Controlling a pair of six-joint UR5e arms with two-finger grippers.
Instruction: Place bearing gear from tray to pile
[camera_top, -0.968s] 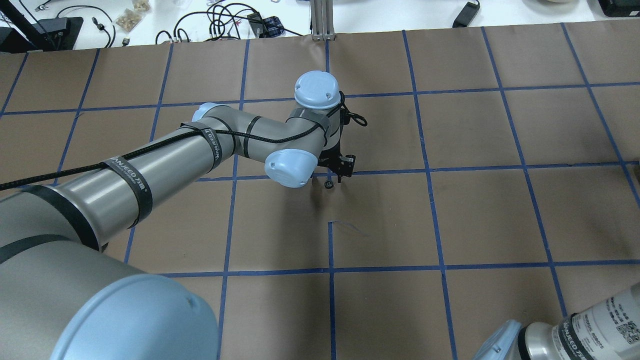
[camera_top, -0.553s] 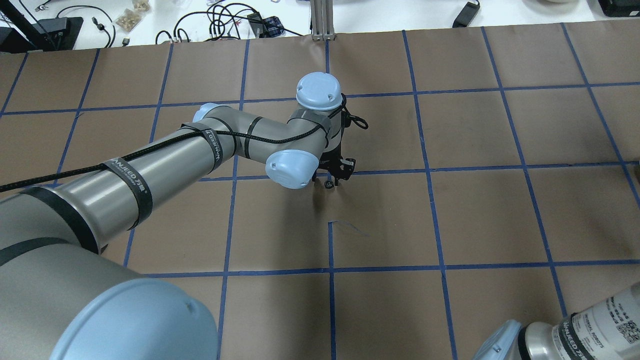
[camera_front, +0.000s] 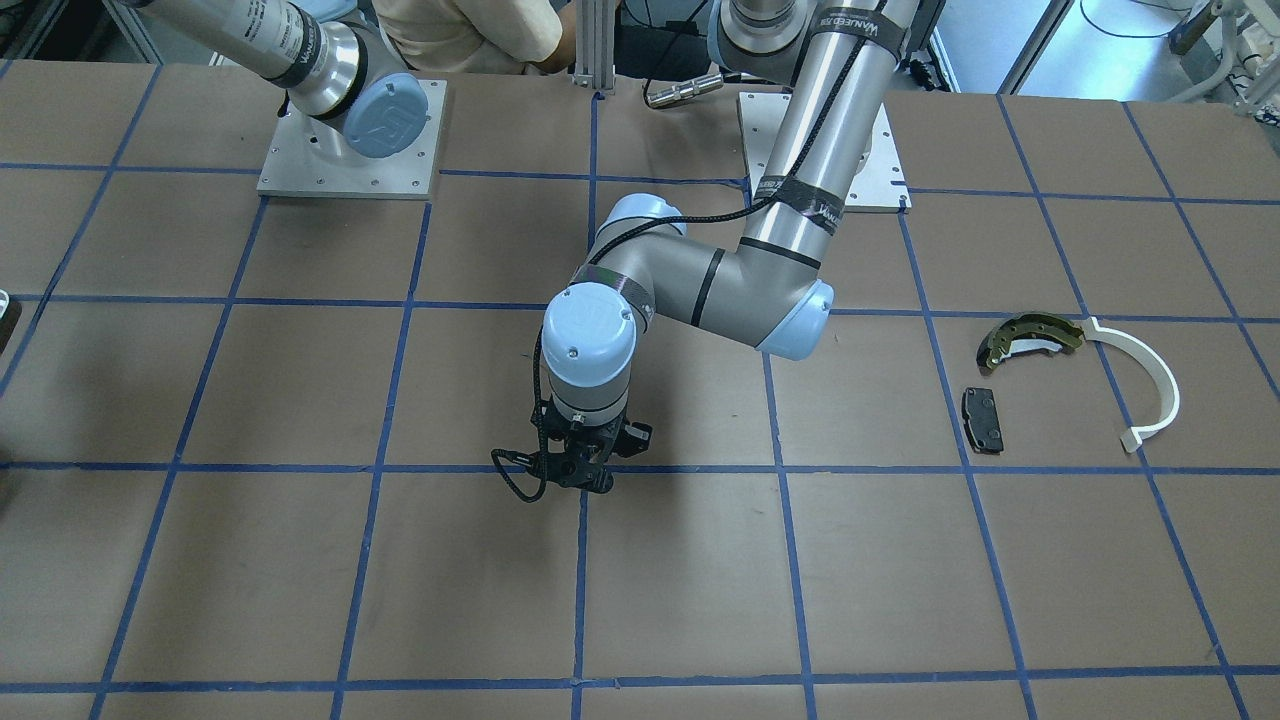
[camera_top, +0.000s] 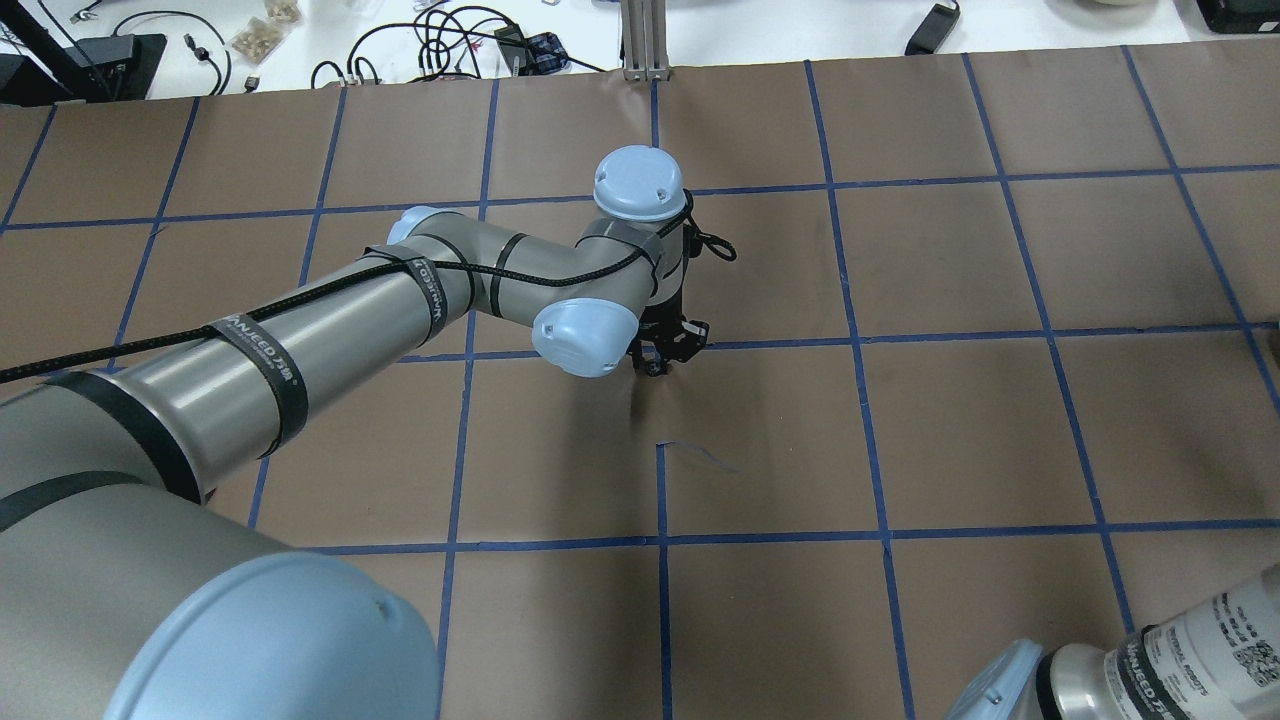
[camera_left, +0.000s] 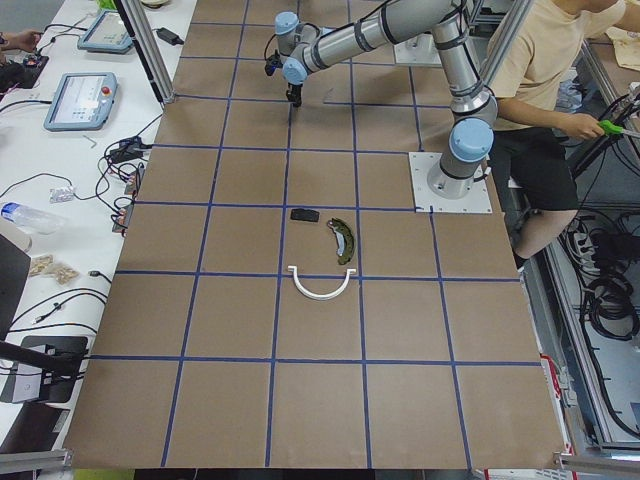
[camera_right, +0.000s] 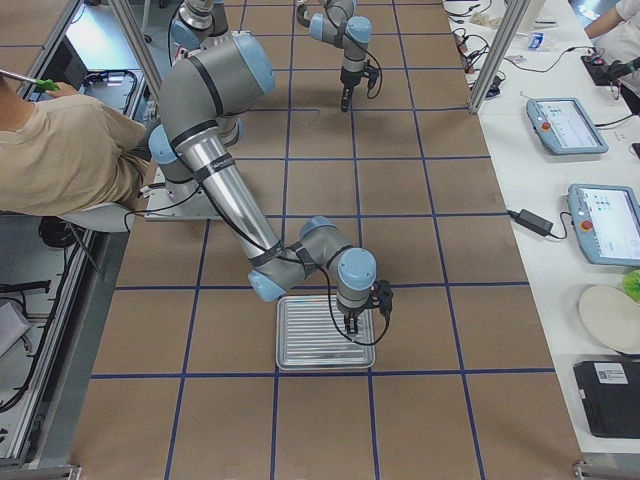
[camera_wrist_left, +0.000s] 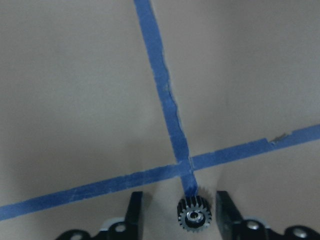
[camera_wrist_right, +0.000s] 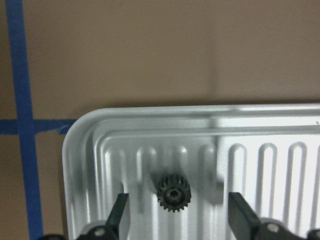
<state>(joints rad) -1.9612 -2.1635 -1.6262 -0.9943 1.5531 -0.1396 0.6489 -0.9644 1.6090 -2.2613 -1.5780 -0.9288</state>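
One gear (camera_wrist_left: 195, 216) lies on the counter (camera_front: 900, 560) at a tape cross, ungripped between the half-open left pincer (camera_wrist_left: 178, 205); another gear (camera_wrist_right: 173, 192) sits in the tray (camera_wrist_right: 280, 125) under the wide right pincer (camera_wrist_right: 178, 202); the pile (camera_front: 1030, 340), well apart, shows none, so delivery looks unfinished.

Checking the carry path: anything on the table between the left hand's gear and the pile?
Nothing visible. The gear sits between the open fingers of the left hand; only bare taped paper lies between it and the pile.
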